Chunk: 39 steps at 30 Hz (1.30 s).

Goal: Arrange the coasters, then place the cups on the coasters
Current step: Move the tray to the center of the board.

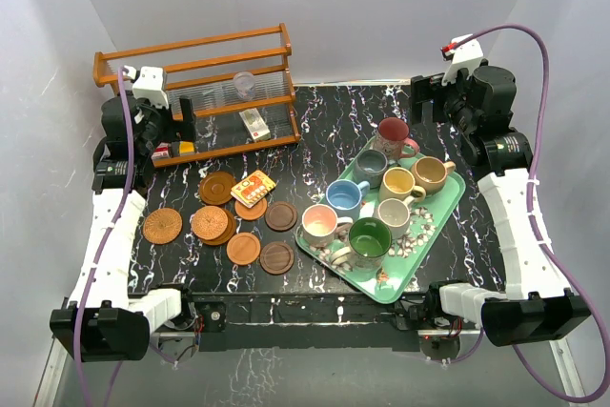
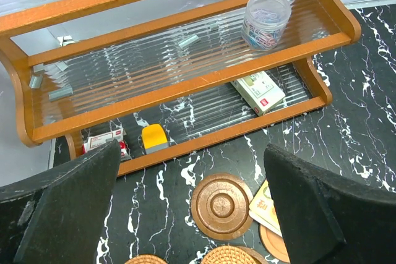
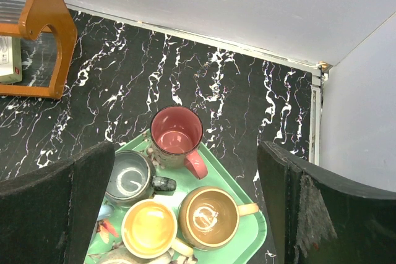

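Wooden coasters [image 1: 212,223] lie scattered on the marble table [image 1: 334,121], one seen below and between the wide-spread, empty fingers [image 2: 68,202] of the left gripper [image 2: 192,159]. Eight cups [image 1: 391,212] crowd a green tray [image 1: 440,221] beneath the right gripper [image 3: 185,153], which is equally wide and seemingly empty.

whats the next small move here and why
Probably lower the left hand, which is open, onto the copper-brown coaster that shows between its fingers, and slide it clear. The coasters sit bunched, some overlapping, with an orange card lying on some of them. The mugs all wait on the tray, so spreading coasters likely comes first.
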Tool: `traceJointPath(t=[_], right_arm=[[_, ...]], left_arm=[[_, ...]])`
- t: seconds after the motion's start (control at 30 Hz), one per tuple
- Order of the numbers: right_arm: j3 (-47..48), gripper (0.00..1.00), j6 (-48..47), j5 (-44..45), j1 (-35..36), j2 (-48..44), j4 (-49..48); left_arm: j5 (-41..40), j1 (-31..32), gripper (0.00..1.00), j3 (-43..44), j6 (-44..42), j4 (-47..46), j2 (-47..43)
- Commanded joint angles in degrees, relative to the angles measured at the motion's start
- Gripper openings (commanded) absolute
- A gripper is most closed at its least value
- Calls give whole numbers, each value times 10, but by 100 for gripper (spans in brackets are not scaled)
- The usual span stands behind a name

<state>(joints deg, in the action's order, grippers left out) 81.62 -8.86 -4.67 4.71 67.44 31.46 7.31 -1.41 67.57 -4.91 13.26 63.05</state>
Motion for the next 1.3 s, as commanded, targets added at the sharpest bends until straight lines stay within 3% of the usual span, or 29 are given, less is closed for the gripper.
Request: traceJointPath(t=[0.0,0.53,0.9,1.27], right_arm=[[0,98,3,3,-4,-19,-32],[-26,98,-12,70,-4,-30,-22],[-65,98,-40,129,-7,-40,34],[-145,98,-63,160,-68,-77,108]], left_arm=[[7,-4,99,-6,1,-15,-16],[52,-4,99,-26,-6,-35,-24],[81,-3,99,-36,-42,-16,-29],[100,-3,99,-53,-61,-8,-23]])
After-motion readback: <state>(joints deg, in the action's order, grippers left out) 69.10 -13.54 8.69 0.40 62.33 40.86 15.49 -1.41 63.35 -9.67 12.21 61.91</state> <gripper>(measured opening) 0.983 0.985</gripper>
